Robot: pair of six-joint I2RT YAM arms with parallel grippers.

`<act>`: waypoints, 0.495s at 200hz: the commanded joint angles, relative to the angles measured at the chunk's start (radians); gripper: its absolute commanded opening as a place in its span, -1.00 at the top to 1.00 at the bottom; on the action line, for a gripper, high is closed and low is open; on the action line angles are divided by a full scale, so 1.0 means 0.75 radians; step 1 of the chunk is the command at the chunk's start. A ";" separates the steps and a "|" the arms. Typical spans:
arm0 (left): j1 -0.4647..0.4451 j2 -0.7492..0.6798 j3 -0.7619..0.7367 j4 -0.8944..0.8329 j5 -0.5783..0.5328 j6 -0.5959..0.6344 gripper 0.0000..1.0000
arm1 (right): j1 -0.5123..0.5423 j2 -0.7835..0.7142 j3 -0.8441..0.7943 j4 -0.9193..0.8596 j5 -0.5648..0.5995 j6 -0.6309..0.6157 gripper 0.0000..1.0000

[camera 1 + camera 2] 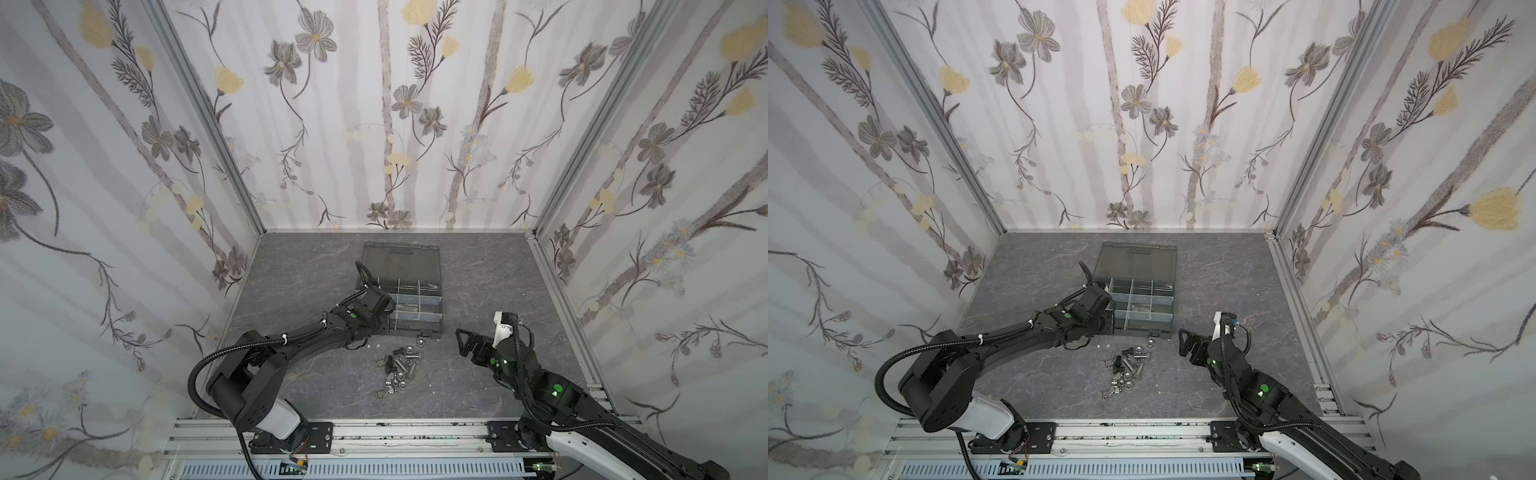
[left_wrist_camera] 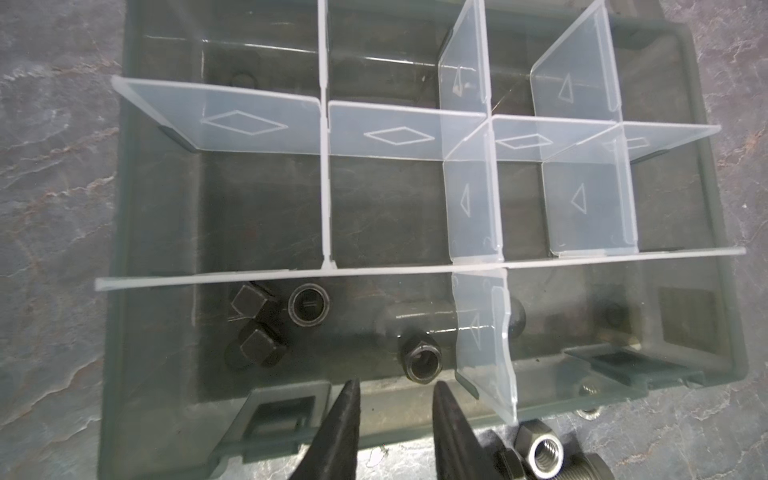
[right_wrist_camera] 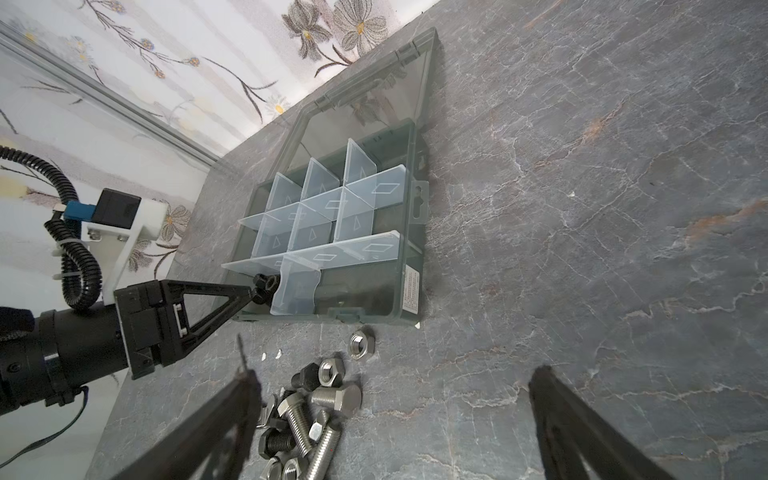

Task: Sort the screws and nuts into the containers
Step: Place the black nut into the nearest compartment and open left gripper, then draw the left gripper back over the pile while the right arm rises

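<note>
Screws [image 3: 299,419], nuts [image 3: 362,342] beside open containers [image 3: 345,249]

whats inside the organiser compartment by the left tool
Left wrist view: two black square-headed pieces, a dark ring and a black nut just past the left tool. The pale divider blurs anything beyond it.

Black arms [image 1: 316,332], ribbed cables [image 3: 93,270], green dots [image 1: 557,390]
</note>
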 commanded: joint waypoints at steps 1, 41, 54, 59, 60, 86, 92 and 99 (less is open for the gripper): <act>0.001 -0.031 -0.013 0.014 -0.051 -0.014 0.35 | 0.002 0.000 0.000 0.003 0.015 0.019 -0.99; 0.002 -0.062 -0.032 0.022 -0.059 -0.025 0.35 | 0.001 0.007 0.000 0.006 0.006 0.027 -0.99; 0.002 -0.072 -0.044 0.025 -0.062 -0.036 0.34 | 0.001 0.011 0.002 0.008 0.004 0.027 -0.99; 0.003 -0.081 -0.054 0.027 -0.065 -0.046 0.31 | 0.002 0.014 0.003 0.006 0.002 0.027 -0.99; 0.002 -0.082 -0.056 0.027 -0.066 -0.048 0.31 | 0.002 0.014 0.003 0.007 0.002 0.028 -0.99; 0.002 -0.140 -0.120 0.041 -0.085 -0.072 0.24 | 0.002 0.028 0.004 -0.003 0.001 0.028 -0.99; 0.002 -0.154 -0.134 0.045 -0.091 -0.078 0.24 | 0.002 0.034 0.008 -0.002 -0.001 0.027 -0.99; 0.003 -0.170 -0.148 0.049 -0.094 -0.083 0.24 | 0.001 0.039 0.006 -0.003 -0.004 0.025 -0.99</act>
